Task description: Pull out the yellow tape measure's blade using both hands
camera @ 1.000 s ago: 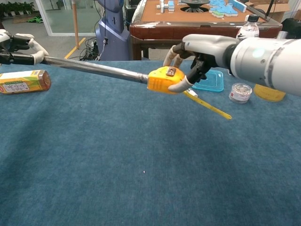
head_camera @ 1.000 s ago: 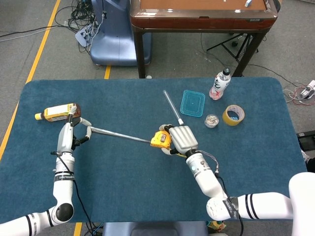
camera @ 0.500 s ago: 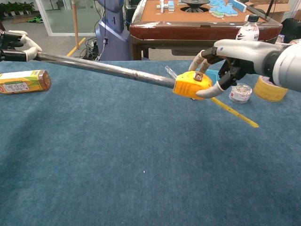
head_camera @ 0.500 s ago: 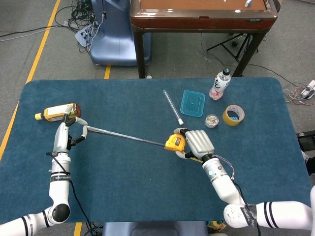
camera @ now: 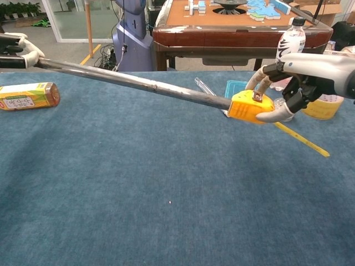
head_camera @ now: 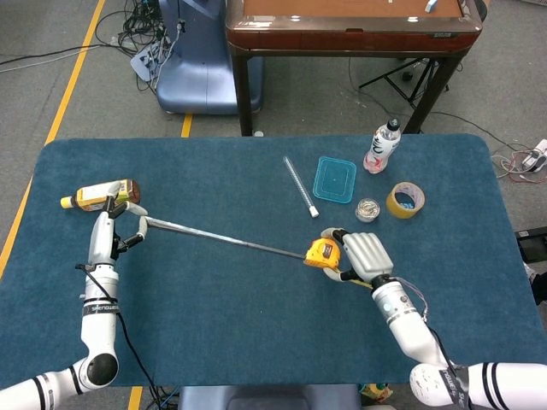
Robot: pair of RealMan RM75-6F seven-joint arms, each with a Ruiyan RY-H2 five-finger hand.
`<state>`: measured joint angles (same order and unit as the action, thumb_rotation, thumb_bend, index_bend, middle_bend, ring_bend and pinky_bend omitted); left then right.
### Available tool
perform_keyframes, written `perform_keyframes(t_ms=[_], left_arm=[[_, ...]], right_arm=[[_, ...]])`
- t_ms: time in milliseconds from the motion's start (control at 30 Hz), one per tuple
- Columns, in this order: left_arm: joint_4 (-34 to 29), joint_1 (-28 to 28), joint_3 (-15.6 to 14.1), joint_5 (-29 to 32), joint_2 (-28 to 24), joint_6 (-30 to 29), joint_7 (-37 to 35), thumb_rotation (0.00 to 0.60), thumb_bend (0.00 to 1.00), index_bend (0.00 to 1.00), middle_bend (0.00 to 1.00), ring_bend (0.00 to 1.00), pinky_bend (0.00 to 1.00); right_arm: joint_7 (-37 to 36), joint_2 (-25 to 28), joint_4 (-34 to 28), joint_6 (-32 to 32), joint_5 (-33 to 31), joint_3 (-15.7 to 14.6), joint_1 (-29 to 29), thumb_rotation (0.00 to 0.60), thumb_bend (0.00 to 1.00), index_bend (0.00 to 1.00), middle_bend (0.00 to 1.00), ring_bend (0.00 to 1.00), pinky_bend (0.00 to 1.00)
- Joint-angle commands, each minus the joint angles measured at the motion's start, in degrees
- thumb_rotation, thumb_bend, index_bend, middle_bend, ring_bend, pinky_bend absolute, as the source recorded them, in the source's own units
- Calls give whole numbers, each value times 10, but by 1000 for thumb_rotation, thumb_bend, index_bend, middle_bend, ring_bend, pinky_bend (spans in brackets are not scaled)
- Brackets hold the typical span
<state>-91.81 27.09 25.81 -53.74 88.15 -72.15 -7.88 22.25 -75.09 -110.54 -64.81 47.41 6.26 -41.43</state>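
Note:
My right hand (head_camera: 363, 256) (camera: 288, 91) grips the yellow tape measure case (head_camera: 323, 253) (camera: 249, 106) above the table, right of its middle. The dark blade (head_camera: 226, 240) (camera: 133, 83) runs out of the case in a long straight line up to the left. My left hand (head_camera: 115, 226) (camera: 19, 52) pinches the blade's tip near the table's left side. A thin yellow strap (camera: 302, 139) trails from the case down to the right in the chest view.
A brown bottle (head_camera: 98, 195) (camera: 28, 95) lies just beyond my left hand. A clear tube (head_camera: 299, 185), a teal lid (head_camera: 334, 179), a small tin (head_camera: 367, 209), a tape roll (head_camera: 404, 200) and a drink bottle (head_camera: 382, 146) sit at the back right of the blue table (head_camera: 214, 325).
My right hand has carried the case further right, and my left hand has drifted slightly left. The blade between them has grown longer.

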Motion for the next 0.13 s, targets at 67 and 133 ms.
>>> perform_keyframes(t_ms=[67,133], left_arm=[[3,-1,0,0,0,1,0,600,477,550,0,0,0],[4,-1,-1,0,-1,1,0,600,477,550,0,0,0]], right_arm=[[-3,0,3,5,4,1,3,600,816,850,807,799,437],[-4,-1,4,7,5,2,4,600,816,850,807,799,437]])
